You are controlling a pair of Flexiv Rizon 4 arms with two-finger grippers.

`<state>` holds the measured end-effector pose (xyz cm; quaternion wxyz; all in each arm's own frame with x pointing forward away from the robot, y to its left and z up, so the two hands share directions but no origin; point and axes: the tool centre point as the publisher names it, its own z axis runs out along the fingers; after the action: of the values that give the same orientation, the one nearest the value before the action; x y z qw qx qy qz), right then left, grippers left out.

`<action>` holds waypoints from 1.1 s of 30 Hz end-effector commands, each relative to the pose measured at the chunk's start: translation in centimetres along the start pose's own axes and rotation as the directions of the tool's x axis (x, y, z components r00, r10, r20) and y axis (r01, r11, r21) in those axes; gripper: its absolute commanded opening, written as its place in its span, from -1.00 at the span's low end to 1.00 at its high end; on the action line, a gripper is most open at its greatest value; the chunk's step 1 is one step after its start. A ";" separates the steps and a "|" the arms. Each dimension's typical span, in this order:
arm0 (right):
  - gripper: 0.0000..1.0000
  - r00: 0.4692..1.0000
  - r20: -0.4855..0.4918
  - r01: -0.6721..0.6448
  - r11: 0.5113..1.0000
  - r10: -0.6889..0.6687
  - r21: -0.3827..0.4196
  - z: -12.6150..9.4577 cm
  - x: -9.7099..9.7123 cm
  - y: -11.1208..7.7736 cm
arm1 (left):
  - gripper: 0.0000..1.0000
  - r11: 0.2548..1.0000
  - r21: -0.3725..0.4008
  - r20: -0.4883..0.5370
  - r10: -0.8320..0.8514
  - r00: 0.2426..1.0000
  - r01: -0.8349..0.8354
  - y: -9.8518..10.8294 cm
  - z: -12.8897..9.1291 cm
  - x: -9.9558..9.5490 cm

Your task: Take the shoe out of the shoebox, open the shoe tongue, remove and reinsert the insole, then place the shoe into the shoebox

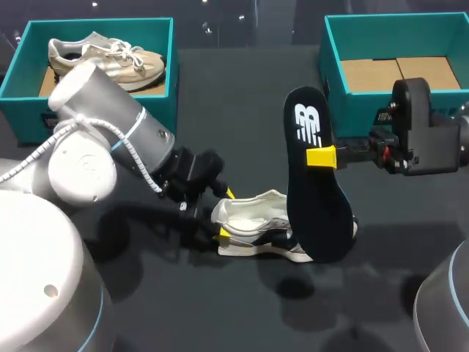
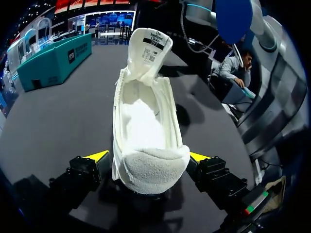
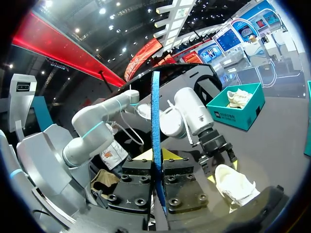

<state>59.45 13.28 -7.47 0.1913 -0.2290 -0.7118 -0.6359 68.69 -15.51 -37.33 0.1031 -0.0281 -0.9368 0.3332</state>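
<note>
Head view: right claw point(image 1: 321, 156) holds insole point(image 1: 316, 213) upright by its edge over shoe point(image 1: 253, 218).

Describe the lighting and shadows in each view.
Head view: the raised insole and the shoe on the table throw soft dark shadows onto the table in front of them. Left wrist view: the shoe's white lining is brightly lit, and a shadow lies beside the shoe. Right wrist view: bright ceiling lamps glare above the edge-on insole.
</note>
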 end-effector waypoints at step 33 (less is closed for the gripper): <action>-1.00 1.000 0.003 0.000 1.000 0.000 -0.001 0.1 0.1 -0.1 | 1.00 0.803 -0.592 0.076 -0.023 0.997 0.064 -2.6 -0.8 1.0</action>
<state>59.43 13.29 -7.45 0.1911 -0.2292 -0.7120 -0.6356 68.04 -16.14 -34.63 0.0712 -0.0256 -0.9953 0.0603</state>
